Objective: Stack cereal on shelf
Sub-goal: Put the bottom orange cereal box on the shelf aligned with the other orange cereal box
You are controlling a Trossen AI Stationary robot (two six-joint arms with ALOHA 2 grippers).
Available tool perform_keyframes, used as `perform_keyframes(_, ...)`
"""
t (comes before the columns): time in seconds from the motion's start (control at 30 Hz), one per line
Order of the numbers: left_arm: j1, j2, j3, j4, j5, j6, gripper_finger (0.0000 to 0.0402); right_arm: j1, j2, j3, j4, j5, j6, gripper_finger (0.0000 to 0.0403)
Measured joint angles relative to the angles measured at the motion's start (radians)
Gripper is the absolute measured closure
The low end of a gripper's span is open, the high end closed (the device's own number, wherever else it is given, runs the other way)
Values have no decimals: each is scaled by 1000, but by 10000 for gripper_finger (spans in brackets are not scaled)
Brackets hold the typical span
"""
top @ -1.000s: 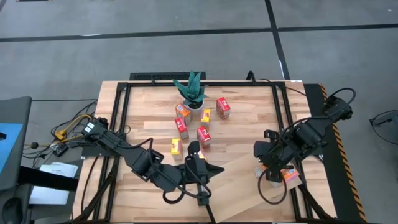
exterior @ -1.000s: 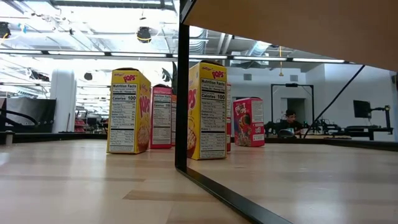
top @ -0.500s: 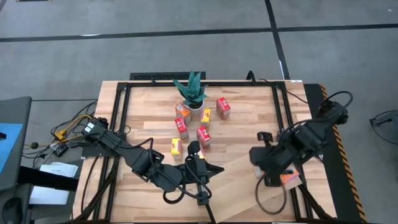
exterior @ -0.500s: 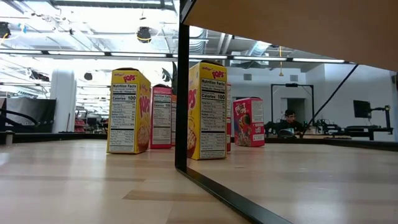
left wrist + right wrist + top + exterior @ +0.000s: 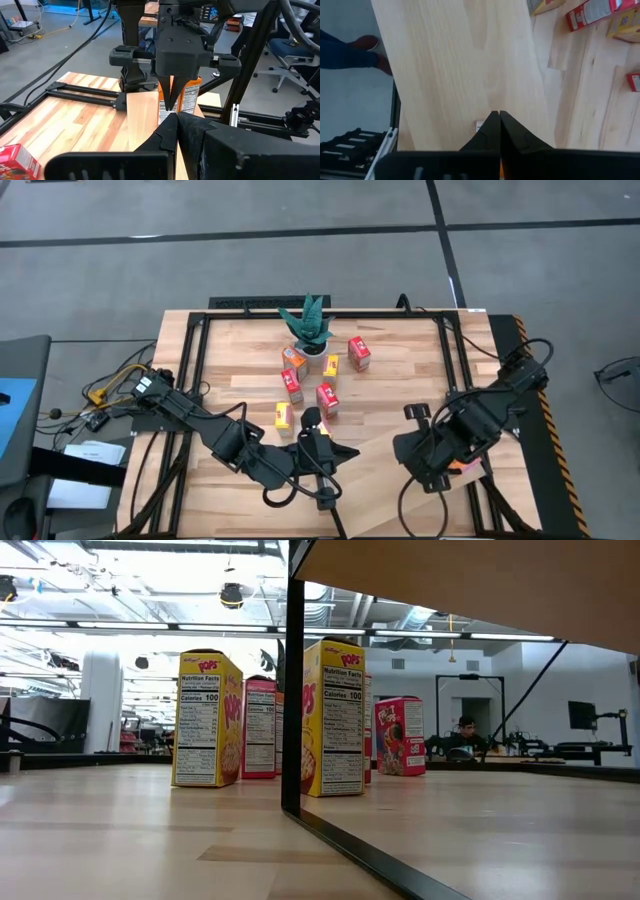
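Observation:
The shelf (image 5: 385, 500) is a pale board with a dark edge, at the table's near right. Two orange cereal boxes stand on its right part. Several red and yellow cereal boxes (image 5: 326, 397) stand upright on the planked tabletop near the plant. My right gripper (image 5: 418, 460) is shut and points down over the shelf, left of the orange boxes (image 5: 191, 97). My left gripper (image 5: 350, 451) is shut, with its tips at the shelf's left far corner. In the low view the shelf's top board (image 5: 480, 590) and a dark upright edge (image 5: 291, 690) stand before yellow boxes (image 5: 333, 716). My left gripper (image 5: 175, 117) has its shut fingertips at the edge of the shelf's pale board (image 5: 142, 115), coming level from the table's left; I cannot tell whether it touches it. My right gripper (image 5: 495, 117) points down at the board (image 5: 460, 60); whether it touches cannot be told.
A green potted plant (image 5: 308, 328) stands at the table's far middle among the boxes. A black frame (image 5: 195, 330) runs round the tabletop. Cables hang from both arms. A person's red shoes (image 5: 367, 42) show on the floor beside the table; another person (image 5: 465, 730) sits far behind.
My right gripper has moved over the shelf toward the table's left and a little toward the near edge, away from the orange boxes, which have stayed where they were. The left arm and the other boxes have kept still.

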Motion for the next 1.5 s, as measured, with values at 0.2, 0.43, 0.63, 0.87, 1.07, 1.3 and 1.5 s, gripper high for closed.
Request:
perform_keyframes(0.2,0,0,0,0,0,-5,401,9,-2,0,0,0,15,378)
perform_keyframes(0.43,0,0,0,-1,0,-9,401,12,-2,0,0,-14,28,390)
perform_keyframes(0.63,0,0,0,-24,0,-41,401,19,-3,-17,0,-23,50,385)
perform_keyframes(0.87,0,0,0,-28,0,-47,401,17,-3,-17,0,-23,69,389)
perform_keyframes(1.07,0,0,0,-29,0,-44,401,17,-3,-17,0,-23,101,387)
perform_keyframes(1.3,0,0,0,-39,0,-44,401,17,-3,-18,0,-23,148,389)
perform_keyframes(1.5,-2,0,0,-49,0,-45,401,17,-3,-18,0,-23,174,389)
